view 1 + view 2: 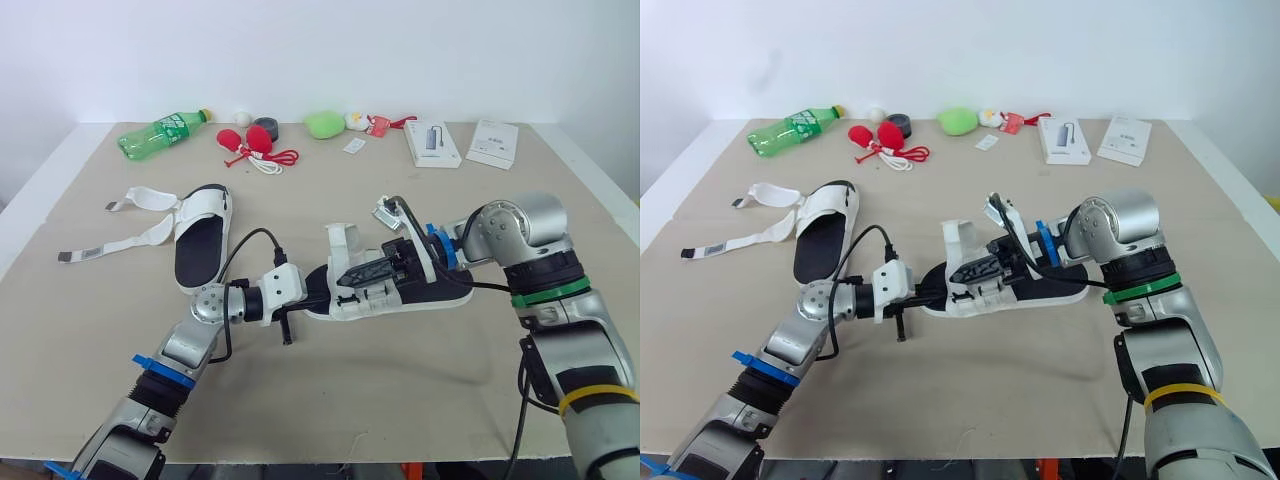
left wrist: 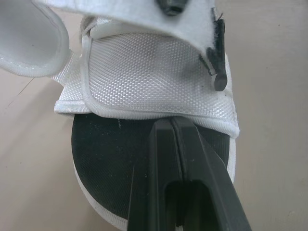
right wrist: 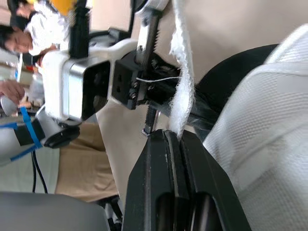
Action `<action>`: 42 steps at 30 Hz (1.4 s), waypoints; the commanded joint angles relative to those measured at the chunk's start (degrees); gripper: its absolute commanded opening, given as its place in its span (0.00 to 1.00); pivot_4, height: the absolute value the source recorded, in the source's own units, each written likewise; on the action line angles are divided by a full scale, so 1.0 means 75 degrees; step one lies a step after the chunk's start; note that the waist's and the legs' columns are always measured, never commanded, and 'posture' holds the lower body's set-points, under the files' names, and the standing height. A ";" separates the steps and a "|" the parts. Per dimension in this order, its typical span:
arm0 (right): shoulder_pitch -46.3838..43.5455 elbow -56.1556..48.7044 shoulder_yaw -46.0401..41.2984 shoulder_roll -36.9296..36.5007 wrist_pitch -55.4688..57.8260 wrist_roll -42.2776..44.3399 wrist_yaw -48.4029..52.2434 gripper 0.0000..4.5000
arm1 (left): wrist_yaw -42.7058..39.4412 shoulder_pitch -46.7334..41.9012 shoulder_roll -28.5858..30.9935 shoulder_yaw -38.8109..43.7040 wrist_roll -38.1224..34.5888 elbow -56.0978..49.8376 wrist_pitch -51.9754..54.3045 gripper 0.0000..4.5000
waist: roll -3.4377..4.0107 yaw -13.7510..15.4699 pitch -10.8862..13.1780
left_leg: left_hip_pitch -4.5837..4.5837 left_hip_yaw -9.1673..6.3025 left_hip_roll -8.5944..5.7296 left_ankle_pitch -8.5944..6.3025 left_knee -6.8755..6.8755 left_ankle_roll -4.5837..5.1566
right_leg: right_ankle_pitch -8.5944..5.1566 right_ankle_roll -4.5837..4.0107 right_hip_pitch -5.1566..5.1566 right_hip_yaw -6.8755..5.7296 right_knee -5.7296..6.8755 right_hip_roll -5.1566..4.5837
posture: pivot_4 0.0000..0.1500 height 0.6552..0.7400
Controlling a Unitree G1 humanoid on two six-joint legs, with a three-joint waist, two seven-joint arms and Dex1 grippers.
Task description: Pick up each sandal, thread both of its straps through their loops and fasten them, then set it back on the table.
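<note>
While the left gripper (image 2: 172, 121) holds down the sandal's (image 1: 447, 293) footbed and the right gripper (image 3: 167, 134) pinches its strap (image 3: 182, 77), recommended practice: steady the sole, draw the strap straight, untwisted.

Central sandal (image 1: 445, 290); left sandal (image 1: 203, 245) (straps loose)

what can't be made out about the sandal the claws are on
Eye views: strap loops of the near sandal, covered by the right claw.
Left wrist view: whether the left claw pinches the sole; its tips cover the contact.
Right wrist view: where the strap ends, cut off by the edge.
</note>
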 commanded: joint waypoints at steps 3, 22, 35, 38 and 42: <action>-0.0090 0.0205 -0.0068 -0.0058 -0.0023 -0.0187 -0.0199 0.01 | -0.0025 0.0157 0.0004 -0.0268 0.0244 0.0124 0.0072 0.00 | 0.0000 0.0000 0.0000 | 0.0000 0.0000 0.0000 0.0000 0.0000 0.0000 | 0.0000 0.0000 0.0001 0.0000 0.0000 0.0000 | 1.00 1.00; 0.0411 -0.1234 0.0896 -0.0623 -0.1174 -0.0527 0.0279 0.01 | 0.0048 0.0119 -0.0025 -0.0292 0.0321 0.0248 -0.0002 0.00 | -0.0001 0.0010 -0.0001 | 0.0000 0.0000 0.0000 -0.0001 -0.0001 -0.0001 | -0.0002 -0.0001 0.0005 0.0000 -0.0013 -0.0001 | 1.00 1.00; 0.1060 -0.2696 0.1057 -0.1028 -0.2152 -0.0655 0.0598 0.16 | 0.0094 0.0128 -0.0012 -0.0314 0.0359 0.0290 -0.0031 0.00 | -0.0001 0.0019 -0.0001 | -0.0002 0.0000 0.0000 -0.0002 -0.0003 -0.0004 | 0.0008 0.0006 0.0024 -0.0002 -0.0058 -0.0004 | 1.00 1.00; 0.1116 -0.2872 0.0886 -0.1007 -0.2211 -0.0591 0.0592 0.40 | 0.0076 0.0117 0.0000 -0.0324 0.0352 0.0308 -0.0038 0.00 | -0.0001 0.0015 -0.0002 | -0.0002 0.0000 0.0000 -0.0004 -0.0006 -0.0006 | 0.0008 0.0006 0.0023 -0.0002 -0.0059 -0.0004 | 1.00 1.00; 0.0740 -0.2640 0.0521 -0.0780 -0.2199 -0.0547 0.0420 0.58 | 0.0064 0.0078 -0.0007 -0.0321 0.0348 0.0341 -0.0046 0.00 | -0.0001 0.0011 -0.0001 | -0.0002 0.0001 0.0000 -0.0004 -0.0005 -0.0006 | 0.0010 0.0003 0.0023 -0.0001 -0.0060 -0.0004 | 1.00 1.00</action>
